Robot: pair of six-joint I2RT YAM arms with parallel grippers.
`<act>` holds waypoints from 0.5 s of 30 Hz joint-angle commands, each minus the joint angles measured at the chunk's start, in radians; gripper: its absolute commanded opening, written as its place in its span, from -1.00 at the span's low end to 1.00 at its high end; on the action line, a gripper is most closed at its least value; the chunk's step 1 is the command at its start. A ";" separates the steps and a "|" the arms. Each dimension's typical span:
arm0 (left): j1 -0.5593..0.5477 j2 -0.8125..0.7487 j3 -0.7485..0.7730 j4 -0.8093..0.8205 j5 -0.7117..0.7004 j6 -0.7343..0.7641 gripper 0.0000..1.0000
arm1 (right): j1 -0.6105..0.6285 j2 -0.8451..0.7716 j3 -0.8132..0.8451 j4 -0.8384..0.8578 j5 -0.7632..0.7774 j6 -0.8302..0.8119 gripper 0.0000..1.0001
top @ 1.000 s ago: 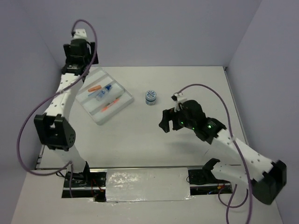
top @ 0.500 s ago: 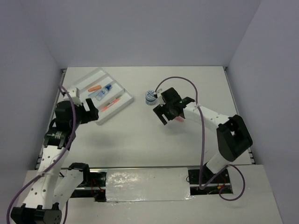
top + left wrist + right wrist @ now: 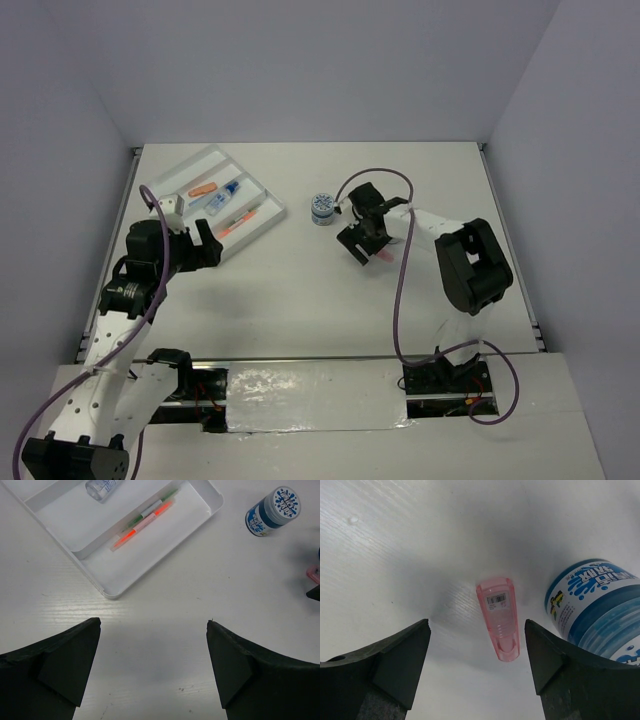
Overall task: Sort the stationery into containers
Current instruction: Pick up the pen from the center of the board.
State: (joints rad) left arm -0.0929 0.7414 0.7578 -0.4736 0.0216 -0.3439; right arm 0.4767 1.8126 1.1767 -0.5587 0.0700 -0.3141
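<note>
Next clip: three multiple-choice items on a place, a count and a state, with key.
1. The pink cap-like piece lies: A in the tray; B on the table beside the patterned pot; C on the pot.
2. Number of pens in the tray: A none; B two; C four.
3. The left end effector is: A open and empty; B shut on a pen; C shut on the pot.
Key: B, right wrist view shows it on bare table by the pot; B, one orange, one grey-green; A, its fingers stand apart with nothing between.
</note>
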 commanded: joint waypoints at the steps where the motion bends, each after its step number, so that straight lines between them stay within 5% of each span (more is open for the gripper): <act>1: -0.008 0.003 0.032 0.038 0.034 0.006 0.99 | -0.038 -0.024 0.043 -0.044 -0.052 -0.023 0.65; 11: -0.021 0.012 0.032 0.033 0.021 0.013 0.99 | -0.098 -0.016 0.031 -0.098 -0.179 0.006 0.56; 15: -0.024 0.006 0.032 0.030 0.011 0.014 0.99 | -0.098 -0.024 0.012 -0.110 -0.200 0.007 0.32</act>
State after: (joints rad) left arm -0.1104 0.7517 0.7578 -0.4713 0.0315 -0.3424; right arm 0.3805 1.8130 1.1854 -0.6357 -0.0788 -0.3077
